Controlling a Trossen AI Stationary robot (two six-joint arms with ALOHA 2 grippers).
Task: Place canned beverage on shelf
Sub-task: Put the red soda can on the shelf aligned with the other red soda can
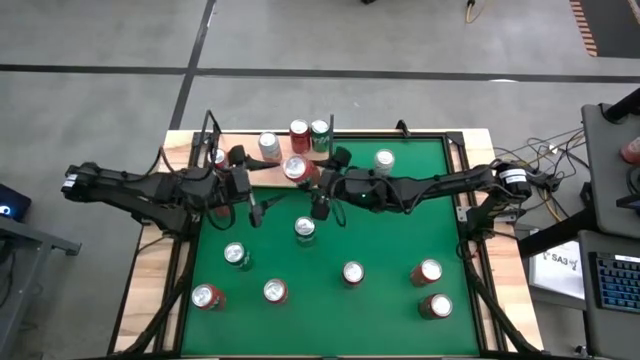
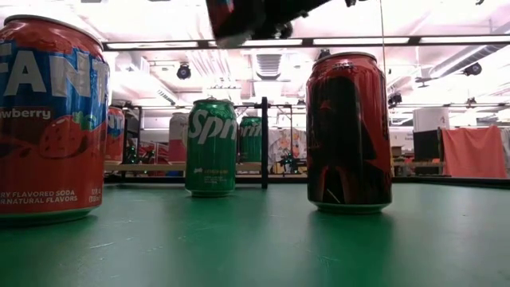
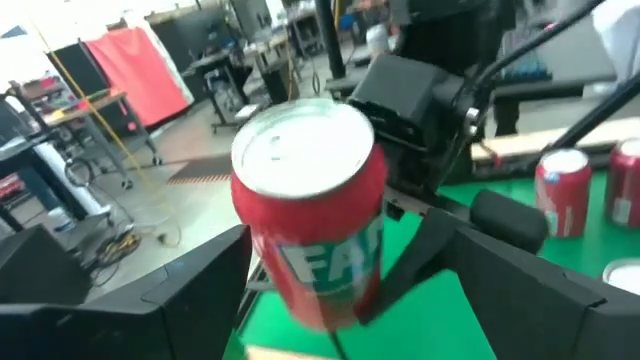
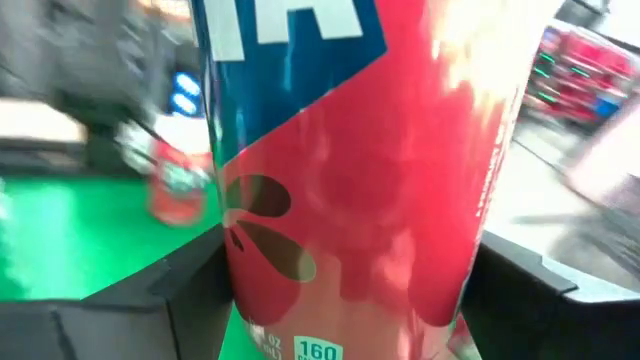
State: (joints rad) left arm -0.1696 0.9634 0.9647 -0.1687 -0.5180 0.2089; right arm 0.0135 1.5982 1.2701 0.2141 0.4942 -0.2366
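My right gripper is shut on a red Fanta can, lifted above the green felt just in front of the shelf. The shelf is a pale wood panel with black rods at the table's far left, and several cans stand on it. The held can fills the right wrist view and shows at the top of the low view. My left gripper is open just left of the held can. In the left wrist view the can shows between its fingers, apart from them. My right gripper pinches the red can's side wall between its two fingers, near the can's base. The fingers come roughly level from the table's right. The can is lifted clear of the table and tilted, its silver top leaning toward the left arm.
Several cans stand on the green felt: one just near the grippers, several along the near side, two near right, one at the far right. In the low view a Sprite can and a dark red can stand close.
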